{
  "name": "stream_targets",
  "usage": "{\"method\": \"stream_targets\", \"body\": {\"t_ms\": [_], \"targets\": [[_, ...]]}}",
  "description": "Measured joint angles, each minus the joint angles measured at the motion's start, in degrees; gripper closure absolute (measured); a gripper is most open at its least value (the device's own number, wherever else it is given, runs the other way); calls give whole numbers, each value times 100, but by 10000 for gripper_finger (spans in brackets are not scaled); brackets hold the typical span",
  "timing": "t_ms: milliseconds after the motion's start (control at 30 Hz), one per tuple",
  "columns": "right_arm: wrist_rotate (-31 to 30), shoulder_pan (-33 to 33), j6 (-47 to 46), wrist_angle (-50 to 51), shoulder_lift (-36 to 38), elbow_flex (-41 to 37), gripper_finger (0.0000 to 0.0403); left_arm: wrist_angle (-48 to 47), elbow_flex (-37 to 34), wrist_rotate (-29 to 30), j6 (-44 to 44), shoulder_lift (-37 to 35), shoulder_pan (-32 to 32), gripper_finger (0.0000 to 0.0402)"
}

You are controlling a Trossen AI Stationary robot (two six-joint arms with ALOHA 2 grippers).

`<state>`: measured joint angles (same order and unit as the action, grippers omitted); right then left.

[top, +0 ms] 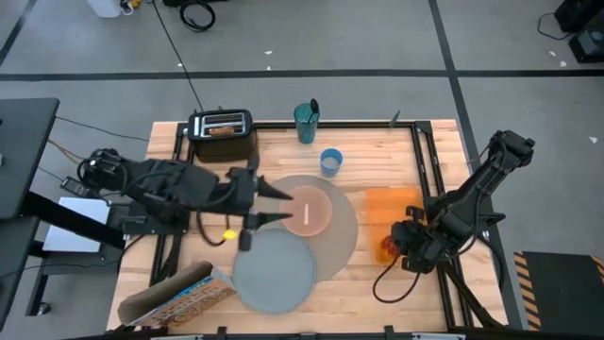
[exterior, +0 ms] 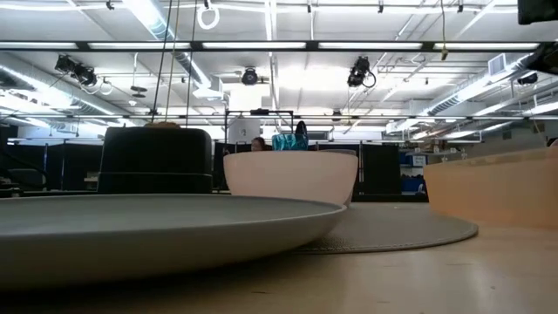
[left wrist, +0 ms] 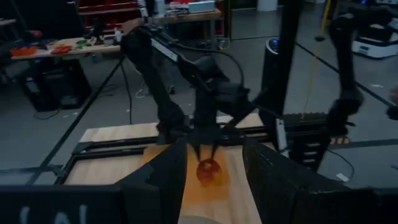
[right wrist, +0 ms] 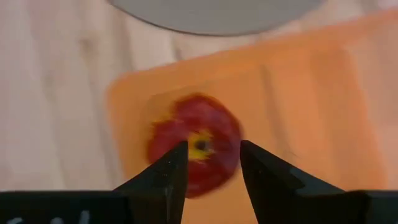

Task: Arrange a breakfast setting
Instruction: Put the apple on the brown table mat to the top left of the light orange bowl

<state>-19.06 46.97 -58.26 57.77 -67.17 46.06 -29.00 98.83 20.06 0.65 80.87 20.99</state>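
The red apple [right wrist: 196, 144] lies on the orange mat [top: 392, 206] near its front edge. My right gripper [right wrist: 210, 163] is open, pointing down just above the apple, one finger over each side; it also shows in the left wrist view [left wrist: 206, 149]. My left gripper [top: 287, 207] is open and level at the left side of the pink bowl [top: 311, 210]. The bowl stands on the round placemat [top: 344, 236] with a thin pale piece in it. The grey plate [top: 274, 272] overlaps the placemat's front left. The light-blue cup [top: 330, 161] stands behind the placemat.
The black toaster [top: 222, 132] with toast in its slot stands at the back left, with a teal cup [top: 306, 121] to its right. A cereal box [top: 179, 297] lies at the front left. A small yellow piece [top: 228, 234] is attached to my left arm's cable.
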Motion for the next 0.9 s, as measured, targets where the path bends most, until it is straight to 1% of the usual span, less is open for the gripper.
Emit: {"method": "stream_targets", "body": {"t_ms": [133, 200, 300, 400, 600, 733, 900], "targets": [[316, -53, 273, -531, 105, -267, 261, 82, 0, -257, 93, 132, -442, 237], [355, -57, 271, -660, 119, -365, 268, 110, 0, -296, 169, 154, -595, 237], [281, -57, 280, -770, 119, -420, 281, 146, 4, -301, 212, 207, -762, 237], [112, -57, 291, -850, 100, -445, 297, 120, 0, -373, 285, 223, -844, 237], [-40, -106, 236, -890, 100, -450, 331, 123, 0, -401, 271, 215, -997, 237], [-69, -172, 247, -893, 96, -450, 336, 109, 0, -537, 111, 215, -998, 237], [-98, -258, 247, -937, 96, -448, 329, 104, 0, -742, 16, 210, -992, 237]]}}
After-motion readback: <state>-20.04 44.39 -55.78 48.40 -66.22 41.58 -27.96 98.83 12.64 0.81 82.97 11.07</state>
